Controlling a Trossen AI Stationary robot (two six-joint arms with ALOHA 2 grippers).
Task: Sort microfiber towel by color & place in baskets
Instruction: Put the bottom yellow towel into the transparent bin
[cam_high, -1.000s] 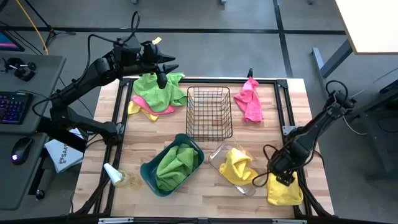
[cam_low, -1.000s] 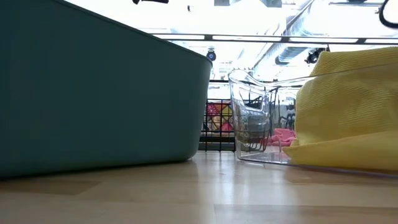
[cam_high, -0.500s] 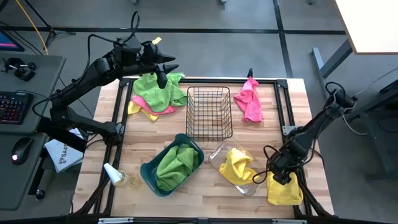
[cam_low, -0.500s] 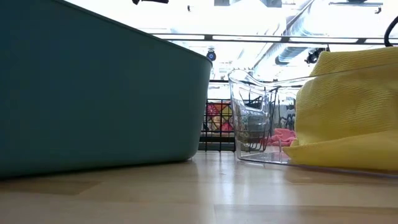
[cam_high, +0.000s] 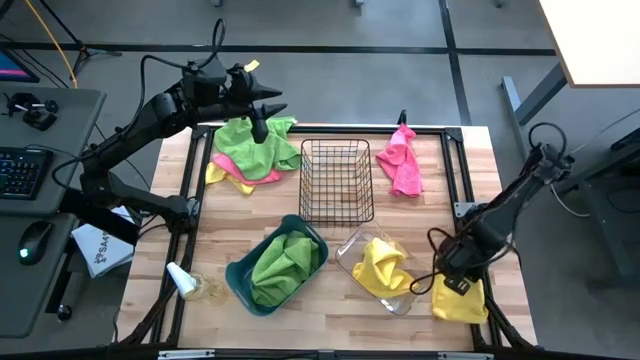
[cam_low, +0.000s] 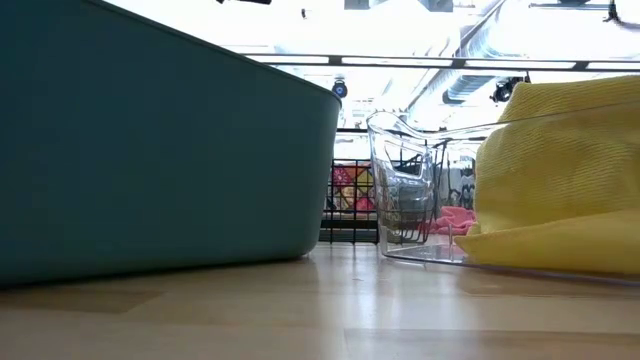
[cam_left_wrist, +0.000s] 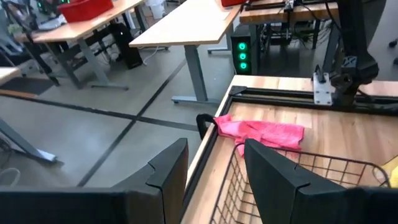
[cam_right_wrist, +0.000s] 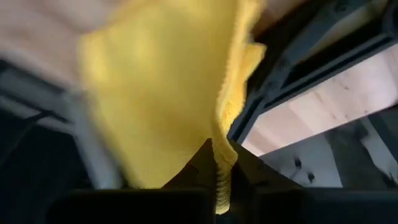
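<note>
Yellow microfiber towel (cam_high: 461, 300) lies at the table's near right corner in the high view, directly under the right gripper (cam_high: 452, 283), just beside the clear plastic bin (cam_high: 352, 252) (another yellow cloth inside). The left gripper (cam_high: 262, 110) hovers over a green towel (cam_high: 252, 147). In the right wrist view, dark fingers (cam_right_wrist: 200, 163) pinch the yellow fabric; in the left wrist view, that gripper's fingers stand apart.
</note>
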